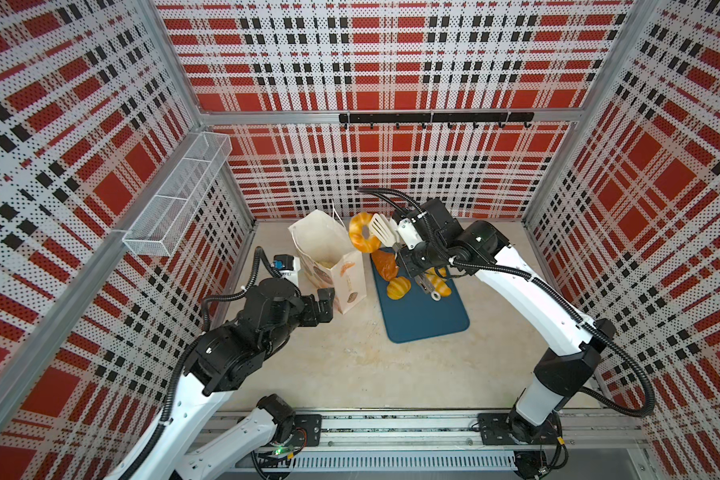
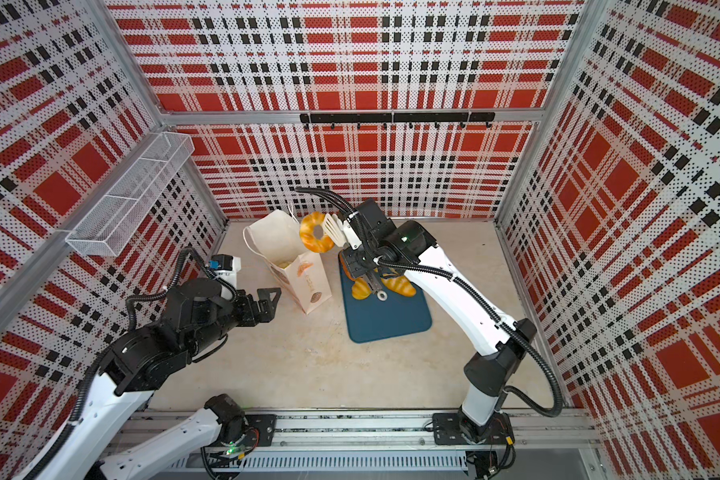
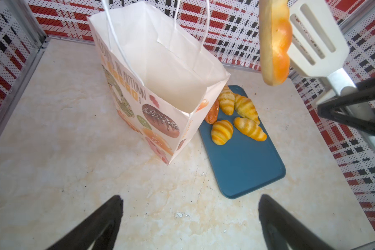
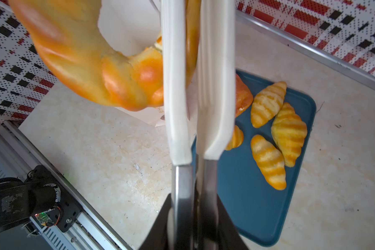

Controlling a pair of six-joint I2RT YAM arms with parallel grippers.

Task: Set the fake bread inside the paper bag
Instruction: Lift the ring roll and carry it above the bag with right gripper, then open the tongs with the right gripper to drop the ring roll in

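Right gripper (image 4: 193,207) squeezes the white slotted tongs (image 1: 381,232) narrow, and they pinch the glossy golden ring doughnut (image 1: 364,237) on edge, aloft near the bench's (image 1: 350,374) far edge. The cream paper bag (image 1: 352,282) has its open mouth just leftward, so the right arm's nearer. Left gripper (image 3: 189,197) gapes wide, empty.
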